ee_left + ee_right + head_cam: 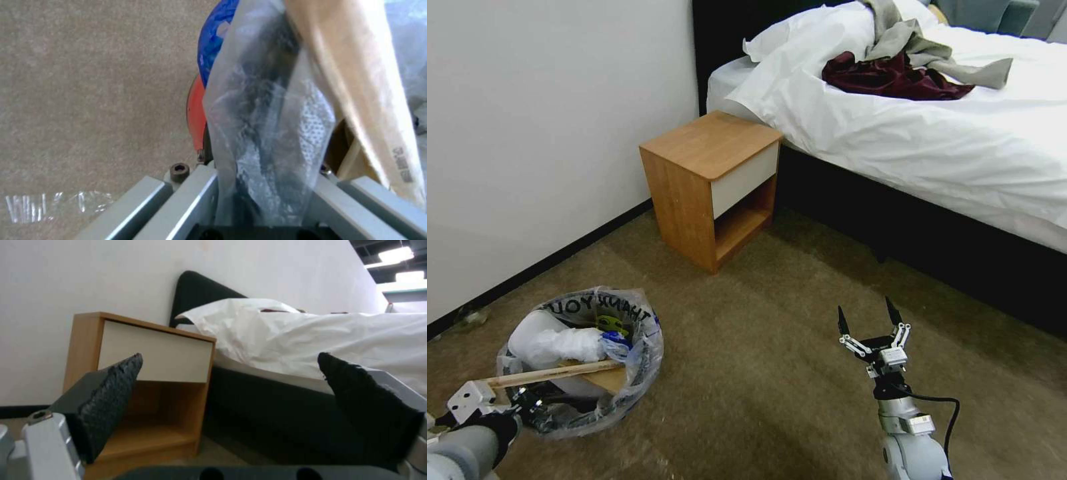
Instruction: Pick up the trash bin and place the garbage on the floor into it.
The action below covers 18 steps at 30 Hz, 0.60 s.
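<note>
At the lower left of the head view: the trash bin (584, 363) is held by the left gripper (527, 405) at its near rim.
Grip: in the left wrist view the fingers are clamped on the bag-covered rim (267, 140), with the red-and-blue wall (202, 83) to the outside.
Bin contents: crumpled white paper (557, 343), a brown cardboard scrap (607, 379) and a folded piece of brown paper lying across the mouth are seen inside the clear bag.
Folded paper's axis: roughly crosswise to the robot, one end pointing toward the left arm.
Right gripper (869, 319): raised over bare floor (747, 373), jaws spread wide and empty, tips aimed away from the robot toward the bed (947, 133) and nightstand (710, 183).
Key relation: the bin lies well to the left of the right gripper, at about the same depth.
Nearer arm: the left, already on the bin; the right is judged free for picking.
Loose garbage: a piece of clear plastic is made out on the carpet near the left gripper.
</note>
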Tool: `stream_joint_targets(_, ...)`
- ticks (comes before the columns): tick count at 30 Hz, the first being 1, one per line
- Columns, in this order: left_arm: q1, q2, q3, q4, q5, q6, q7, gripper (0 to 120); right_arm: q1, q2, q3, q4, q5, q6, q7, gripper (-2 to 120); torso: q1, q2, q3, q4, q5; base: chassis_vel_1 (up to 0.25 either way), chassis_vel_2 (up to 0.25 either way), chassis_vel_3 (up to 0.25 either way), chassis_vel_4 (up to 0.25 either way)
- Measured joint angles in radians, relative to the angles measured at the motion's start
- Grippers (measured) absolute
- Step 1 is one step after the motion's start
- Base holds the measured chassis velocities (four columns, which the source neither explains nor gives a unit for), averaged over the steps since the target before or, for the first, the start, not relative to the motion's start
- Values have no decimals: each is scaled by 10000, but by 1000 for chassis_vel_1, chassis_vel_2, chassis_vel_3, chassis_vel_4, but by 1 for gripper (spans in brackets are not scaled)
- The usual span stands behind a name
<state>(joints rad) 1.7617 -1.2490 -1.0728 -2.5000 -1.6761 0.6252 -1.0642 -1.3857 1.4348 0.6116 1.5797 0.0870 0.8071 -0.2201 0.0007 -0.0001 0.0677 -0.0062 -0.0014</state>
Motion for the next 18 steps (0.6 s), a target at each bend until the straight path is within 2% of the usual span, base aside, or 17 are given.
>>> stream_joint_targets(8,-123,32,7,19,4,-1,-1,0,222,56,-30,-250,5,-3,-10,100,-3,1,-8,0,1,32,-50,-30,49)
stream_joint_targets(18,-164,31,21,78,6,-19,-1,0,314,86,-4,-340,86,-10,-225,100,-2,1,-6,0,0,0,0,0,0)
